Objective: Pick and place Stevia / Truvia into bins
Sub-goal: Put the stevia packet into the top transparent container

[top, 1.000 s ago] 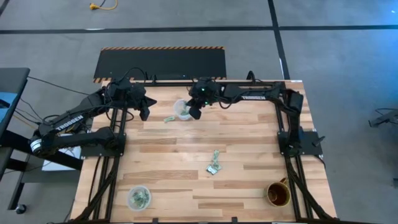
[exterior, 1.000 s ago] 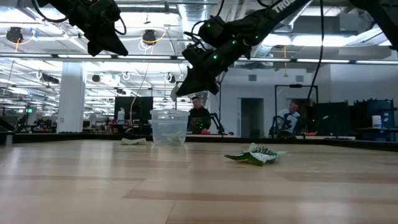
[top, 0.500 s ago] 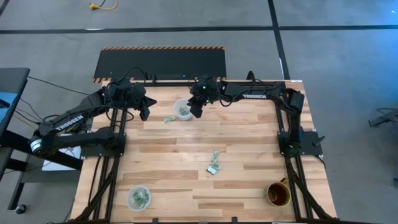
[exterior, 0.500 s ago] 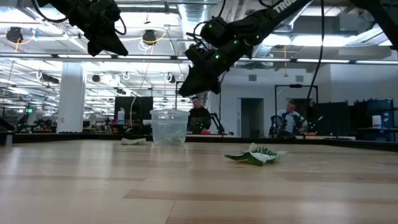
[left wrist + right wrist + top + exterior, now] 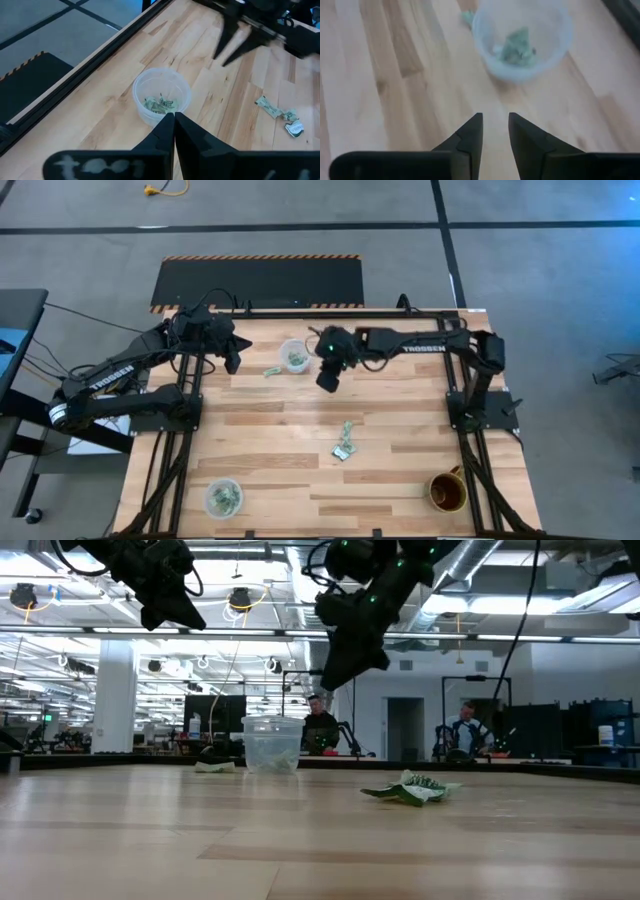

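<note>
A clear cup (image 5: 293, 357) with several green-and-white packets inside stands near the table's far edge; it also shows in the right wrist view (image 5: 522, 40) and the left wrist view (image 5: 161, 95). One packet (image 5: 271, 371) lies beside it. A few crumpled packets (image 5: 345, 441) lie at the table's middle. A second clear cup (image 5: 223, 498) with packets stands at the near left. My right gripper (image 5: 328, 377) hovers open and empty just right of the far cup, fingers (image 5: 470, 135) apart. My left gripper (image 5: 232, 357) is shut and empty, raised left of that cup.
A brown mug (image 5: 447, 492) stands at the near right corner. A dark rail (image 5: 300, 312) runs along the table's far edge behind the far cup. Bare wood lies between the far cup and the middle packets. People sit in the room beyond the table (image 5: 320, 725).
My right gripper has drawn away from above the far cup, toward the table's near edge and a little to the right. The packet it held is now in the cup; the cup and the other packets have stayed where they were.
</note>
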